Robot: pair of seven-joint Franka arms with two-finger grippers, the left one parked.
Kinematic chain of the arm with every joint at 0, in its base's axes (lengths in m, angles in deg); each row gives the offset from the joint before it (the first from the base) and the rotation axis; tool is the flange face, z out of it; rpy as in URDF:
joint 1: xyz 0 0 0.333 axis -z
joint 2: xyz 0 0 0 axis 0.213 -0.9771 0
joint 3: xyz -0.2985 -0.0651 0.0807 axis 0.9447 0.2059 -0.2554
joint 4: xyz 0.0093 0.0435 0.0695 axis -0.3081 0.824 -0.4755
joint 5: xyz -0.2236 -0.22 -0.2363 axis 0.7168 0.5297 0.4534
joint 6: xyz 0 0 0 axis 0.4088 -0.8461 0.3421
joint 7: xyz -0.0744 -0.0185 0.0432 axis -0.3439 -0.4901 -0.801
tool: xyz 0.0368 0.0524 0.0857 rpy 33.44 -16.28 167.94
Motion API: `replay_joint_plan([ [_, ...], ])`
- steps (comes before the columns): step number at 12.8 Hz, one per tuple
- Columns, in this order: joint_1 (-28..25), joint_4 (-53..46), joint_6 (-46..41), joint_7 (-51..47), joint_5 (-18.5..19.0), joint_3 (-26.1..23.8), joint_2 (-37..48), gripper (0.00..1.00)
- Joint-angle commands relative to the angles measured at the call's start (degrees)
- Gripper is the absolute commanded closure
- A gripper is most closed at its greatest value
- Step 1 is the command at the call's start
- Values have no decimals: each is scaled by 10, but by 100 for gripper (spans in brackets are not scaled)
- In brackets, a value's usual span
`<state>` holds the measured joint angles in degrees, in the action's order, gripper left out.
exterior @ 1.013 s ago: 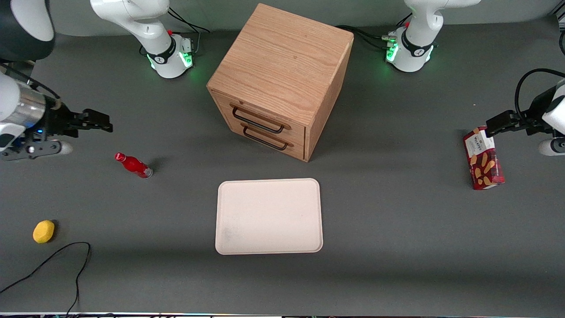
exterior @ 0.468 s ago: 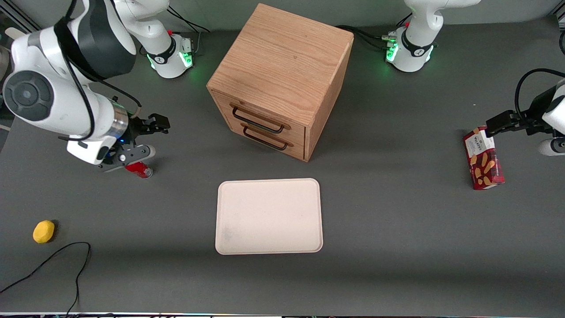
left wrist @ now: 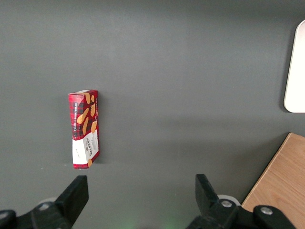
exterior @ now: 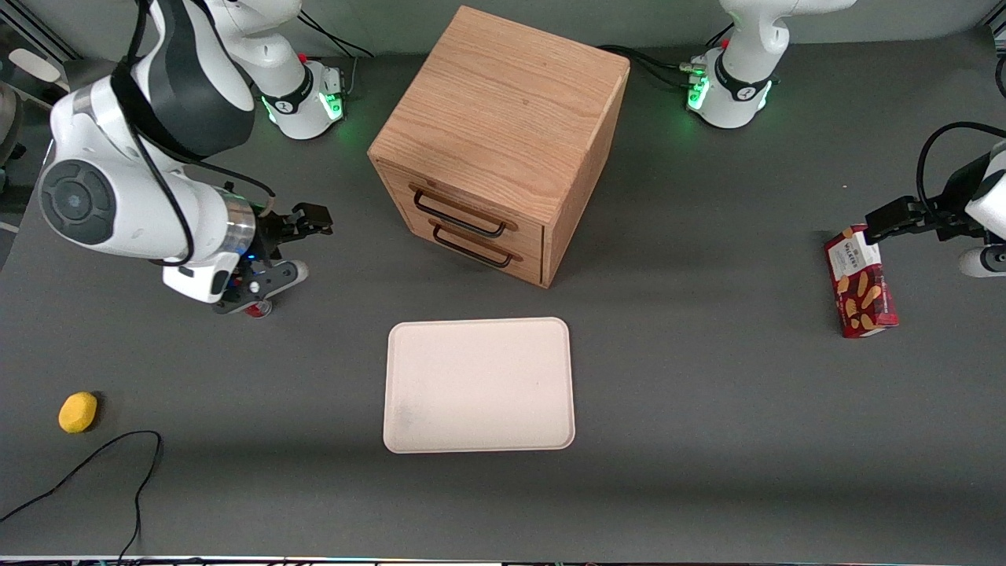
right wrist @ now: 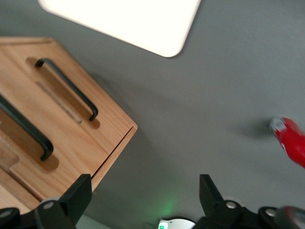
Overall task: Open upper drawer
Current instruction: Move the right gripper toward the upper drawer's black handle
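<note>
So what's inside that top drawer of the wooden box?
Can't tell: the upper drawer is shut flush in the cabinet, so only its front and black handle show. The open claw hovers beside the cabinet, touching nothing.

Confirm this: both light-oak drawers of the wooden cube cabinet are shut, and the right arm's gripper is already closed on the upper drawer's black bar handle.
Not quite. Both drawers are shut, but the front view shows the right arm's gripper apart from the upper drawer's thin black bar handle of the wooden cube cabinet, open and holding nothing.
</note>
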<state>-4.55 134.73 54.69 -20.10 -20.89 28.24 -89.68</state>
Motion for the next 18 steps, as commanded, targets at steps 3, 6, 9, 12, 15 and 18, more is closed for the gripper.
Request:
replay_joint_plan([
  [3, -55, -18, -2, 48, -56, 6, -36, 0],
  [6, -59, -19, 10, 62, -81, 2, -50, 0],
  [9, -70, -18, 60, 141, -81, -9, -60, 0],
  [12, -79, -19, 92, 155, -85, -19, -71, 0],
  [15, -80, -19, 102, 155, -107, -27, -75, 0],
  [18, -100, -15, 104, 153, -122, -27, -79, 0],
])
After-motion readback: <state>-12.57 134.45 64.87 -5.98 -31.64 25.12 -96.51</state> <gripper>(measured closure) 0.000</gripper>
